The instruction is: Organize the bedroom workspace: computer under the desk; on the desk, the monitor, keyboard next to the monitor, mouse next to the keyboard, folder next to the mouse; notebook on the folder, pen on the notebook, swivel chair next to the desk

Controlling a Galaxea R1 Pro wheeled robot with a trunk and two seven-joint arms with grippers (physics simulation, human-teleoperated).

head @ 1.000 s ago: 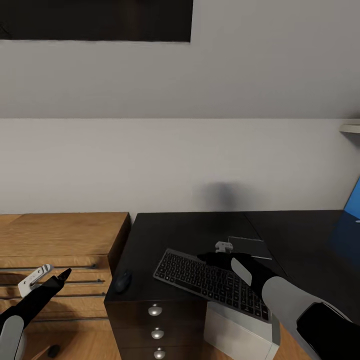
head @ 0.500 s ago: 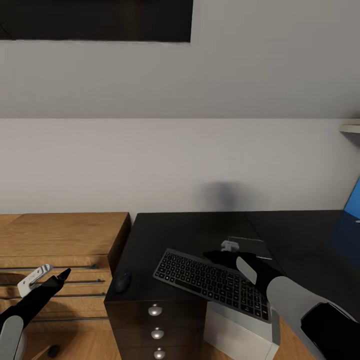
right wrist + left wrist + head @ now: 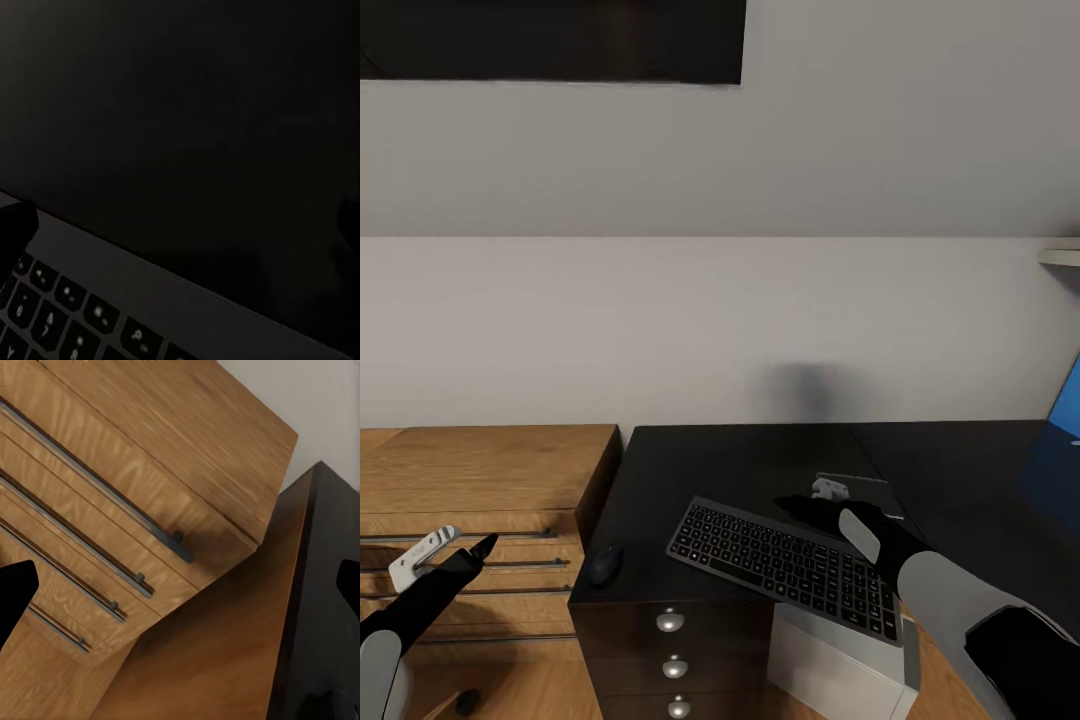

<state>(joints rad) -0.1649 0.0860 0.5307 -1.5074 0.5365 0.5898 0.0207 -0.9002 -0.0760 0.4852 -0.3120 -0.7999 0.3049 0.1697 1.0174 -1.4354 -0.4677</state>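
My right gripper (image 3: 797, 503), jaws apparently spread, hovers at the stiff, light keyboard (image 3: 780, 564)'s one-o'clock edge, where I'd pinch it.

The slim grey keyboard with dark keys (image 3: 785, 562) has its far edge partly hidden behind the right gripper (image 3: 800, 503). The plain light-grey box-shaped computer (image 3: 845, 668) under the glossy black desk (image 3: 740, 465) is cut off at 6 o'clock. A bright blue flat thing (image 3: 1068, 400) is cut off at 3 o'clock. The big black panel (image 3: 550, 40) on the wall is cut off at 12 o'clock.
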